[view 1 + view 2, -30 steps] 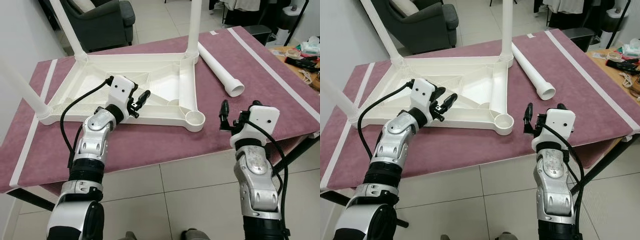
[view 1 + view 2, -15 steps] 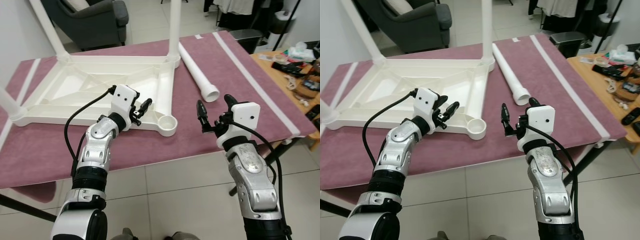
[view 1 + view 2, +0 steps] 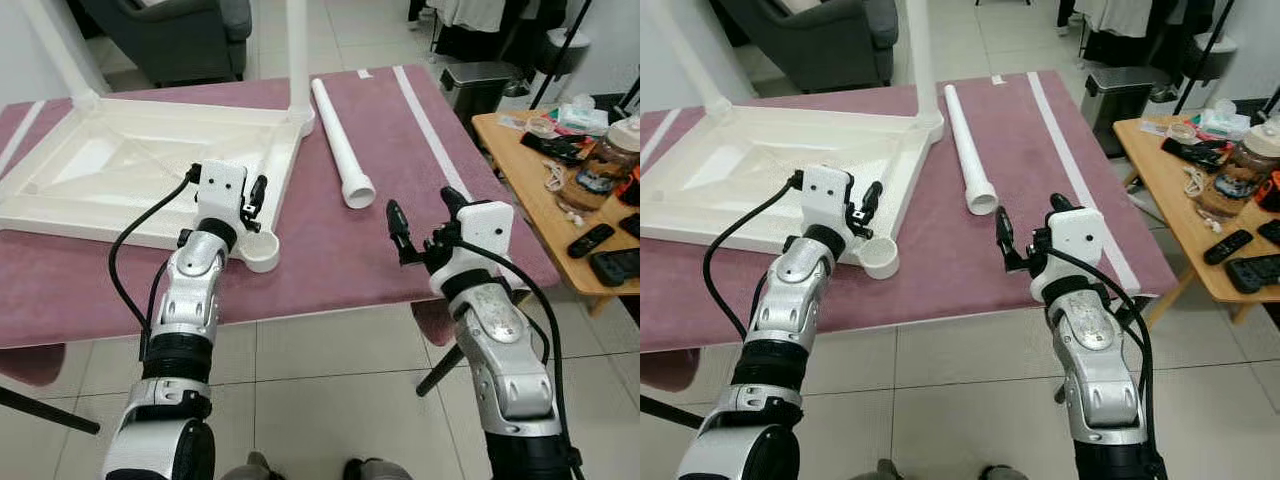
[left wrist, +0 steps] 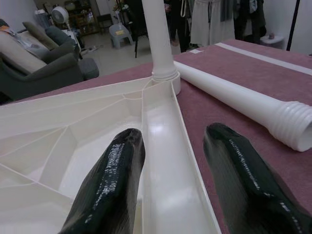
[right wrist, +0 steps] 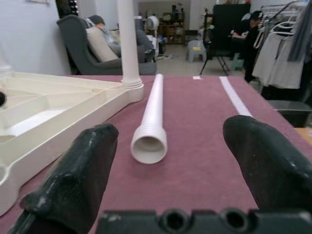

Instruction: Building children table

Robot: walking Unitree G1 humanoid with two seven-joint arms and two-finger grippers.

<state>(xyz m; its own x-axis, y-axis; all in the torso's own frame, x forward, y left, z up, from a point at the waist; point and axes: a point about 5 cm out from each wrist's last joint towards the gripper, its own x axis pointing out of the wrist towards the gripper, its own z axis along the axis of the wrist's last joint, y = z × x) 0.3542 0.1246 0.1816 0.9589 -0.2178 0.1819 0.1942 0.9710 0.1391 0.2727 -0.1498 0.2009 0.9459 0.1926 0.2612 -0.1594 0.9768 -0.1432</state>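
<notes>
Left eye view: upturned tabletop [image 3: 120, 170], loose leg [image 3: 338, 140] at its 3 o'clock.
Left gripper [image 3: 255, 196] released over the rim; right gripper [image 3: 425, 218] released, facing the leg.

Left gripper [image 3: 255, 197] now moved right across the white upturned tabletop [image 3: 120, 165], from over the inner ribs to the right-hand rail just behind the empty corner socket [image 3: 262, 253], fingers parted astride that rail. Right gripper [image 3: 424, 222] moved right, a little farther from the loose table leg [image 3: 340, 140], wide open, lined up with the leg's threaded mouth, short of touching.
</notes>
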